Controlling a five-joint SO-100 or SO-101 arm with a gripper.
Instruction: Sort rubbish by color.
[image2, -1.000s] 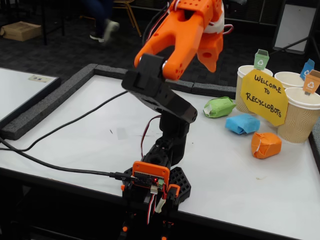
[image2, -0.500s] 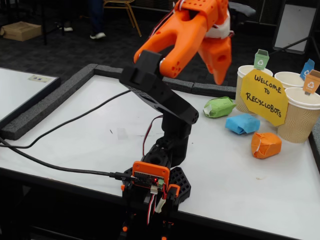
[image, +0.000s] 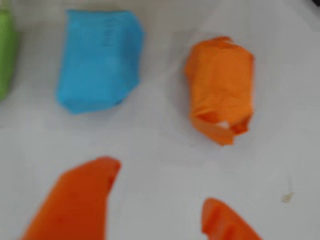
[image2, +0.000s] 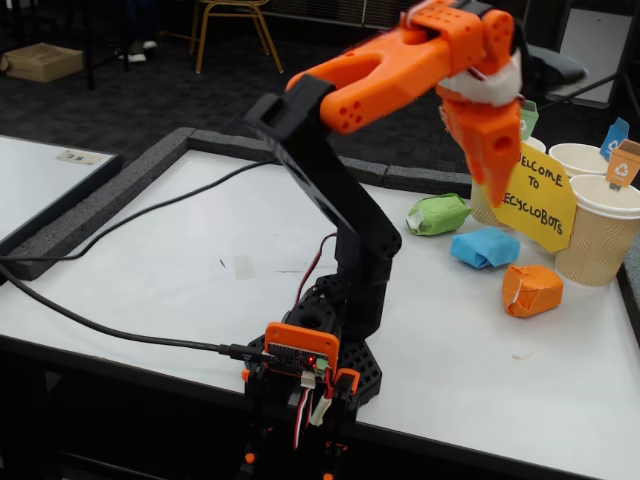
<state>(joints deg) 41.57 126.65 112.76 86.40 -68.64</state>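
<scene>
on the white table (image: 150, 145) in the wrist view, the blue wad (image: 99, 60) lies upper left, the orange wad (image: 220, 87) to its right and apart from it, and a sliver of the green wad (image: 6, 52) shows at the left edge. the gripper (image: 165, 200) hangs above bare table, jaws partly open, holding nothing. across the fixed view, the gripper (image2: 492, 175) is raised above the table; green wad (image2: 437, 214), blue wad (image2: 485, 247) and orange wad (image2: 531, 290) lie in a diagonal row, near the paper cups (image2: 600, 230) and yellow sign (image2: 540, 195).

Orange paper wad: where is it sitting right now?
In the fixed view the orange paper wad lies on the white table, right of the blue wad and just in front of the paper cups.
</scene>
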